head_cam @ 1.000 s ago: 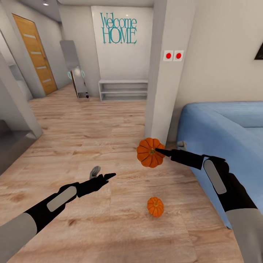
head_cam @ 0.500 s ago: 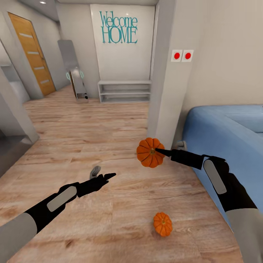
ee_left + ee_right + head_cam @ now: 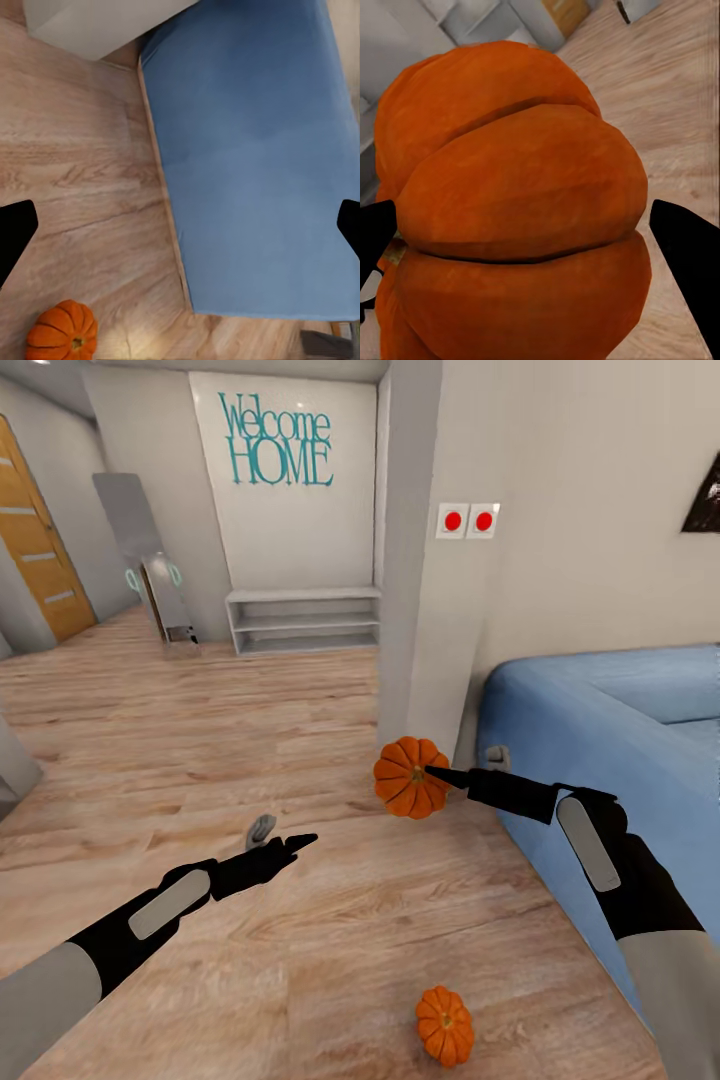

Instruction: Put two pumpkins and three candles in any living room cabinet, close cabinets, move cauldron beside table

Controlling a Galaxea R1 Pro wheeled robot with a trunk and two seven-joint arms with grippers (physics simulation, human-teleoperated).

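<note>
Carrying one pumpkin, with nearly the whole task left.
Your right gripper (image 3: 432, 771) is pinching a pumpkin (image 3: 408, 777) held above the wooden floor (image 3: 200, 760), just by the blue sofa (image 3: 600, 710); the second pumpkin (image 3: 445, 1025) lies loose on the floor near your base. Your left gripper (image 3: 300, 843) carries nothing, and its fingers look spread in the left wrist view, though only their tips show. From here you have no pumpkin stowed yet; candles, cabinet and cauldron remain ahead of you.
</note>
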